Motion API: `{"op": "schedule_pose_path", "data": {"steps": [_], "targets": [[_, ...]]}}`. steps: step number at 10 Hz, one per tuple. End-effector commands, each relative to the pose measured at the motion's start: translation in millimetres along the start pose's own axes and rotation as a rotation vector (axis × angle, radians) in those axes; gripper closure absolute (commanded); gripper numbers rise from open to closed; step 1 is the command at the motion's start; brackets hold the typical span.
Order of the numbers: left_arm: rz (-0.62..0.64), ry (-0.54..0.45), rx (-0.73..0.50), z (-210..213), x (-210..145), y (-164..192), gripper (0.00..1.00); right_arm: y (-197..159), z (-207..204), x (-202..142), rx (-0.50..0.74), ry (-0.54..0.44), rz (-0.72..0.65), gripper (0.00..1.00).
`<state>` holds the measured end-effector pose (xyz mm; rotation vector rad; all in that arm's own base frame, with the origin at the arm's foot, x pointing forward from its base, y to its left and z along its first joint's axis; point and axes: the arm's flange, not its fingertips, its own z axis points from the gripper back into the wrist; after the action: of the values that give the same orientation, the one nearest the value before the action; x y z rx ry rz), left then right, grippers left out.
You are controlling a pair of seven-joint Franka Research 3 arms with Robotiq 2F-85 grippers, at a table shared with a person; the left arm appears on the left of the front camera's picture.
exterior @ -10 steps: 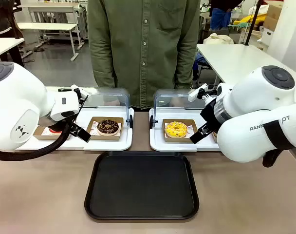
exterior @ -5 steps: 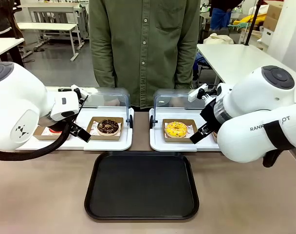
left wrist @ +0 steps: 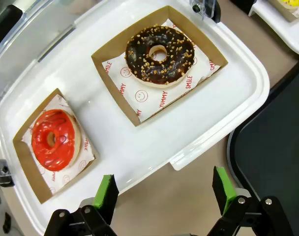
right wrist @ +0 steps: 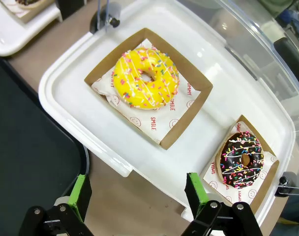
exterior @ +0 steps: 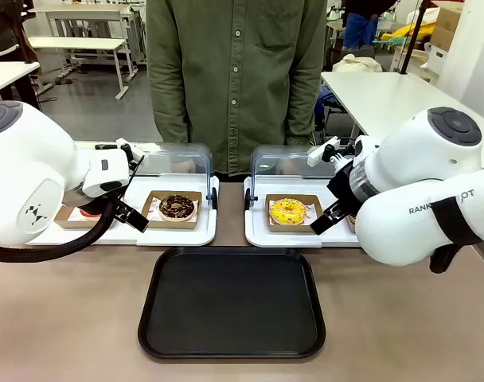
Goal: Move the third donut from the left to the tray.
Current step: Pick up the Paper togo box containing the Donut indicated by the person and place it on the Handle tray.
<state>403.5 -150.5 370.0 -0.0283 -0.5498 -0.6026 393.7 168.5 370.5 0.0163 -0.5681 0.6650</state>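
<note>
L arm (exterior: 27, 183): white, comes in from the left, bent over the L white tray.
L gripper (left wrist: 165, 189): jaws spread wide, nothing between the green pads (left wrist: 107, 189); hangs over the near rim of the L white tray and bare tabletop.
L white tray (left wrist: 198, 123): far-left of table, clear lid (exterior: 178, 159) tipped up at the back.
Red-iced donut (left wrist: 54, 139): ring, in a brown card holder w/ printed paper; leftmost on the L white tray.
Choc donut w/ nut bits (left wrist: 160, 55): own brown holder, same tray, beside the red one, apart from it.
Black tray (exterior: 232, 302): flat, rounded corners, low rim; centre of table (exterior: 67, 318), near side, just in front of both white trays; nothing on it.
Person (exterior: 234, 72): green buttoned shirt, stands at the far side, centre.
R white tray (right wrist: 71, 93): far-right of table, clear lid raised behind.
Yellow-iced donut (right wrist: 145, 78): third from left, pale sprinkles + white drizzle; sits in its brown square holder (right wrist: 175, 55) on the R white tray, not on the black tray.
Choc donut w/ coloured sprinkles (right wrist: 241, 159): own holder, same tray, rightmost.
R gripper (right wrist: 137, 194): jaws wide apart, holds nothing; over the near rim of the R white tray, short of the yellow-iced donut, no contact.
R arm (exterior: 425, 191): white, comes in from the right.
</note>
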Motion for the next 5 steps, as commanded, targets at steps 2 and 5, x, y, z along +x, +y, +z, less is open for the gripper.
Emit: {"op": "schedule_pose_path", "data": {"steps": [2,5], "targets": [[-0.004,-0.022,-0.029,20.0,12.4,11.0,0.0,-25.1,13.7,-5.7,-0.011,0.008,-0.04,0.0],[-0.015,-0.01,-0.168,87.1,42.3,62.9,0.0,-126.3,60.8,-29.2,0.039,-0.044,-0.137,0.0]]}}
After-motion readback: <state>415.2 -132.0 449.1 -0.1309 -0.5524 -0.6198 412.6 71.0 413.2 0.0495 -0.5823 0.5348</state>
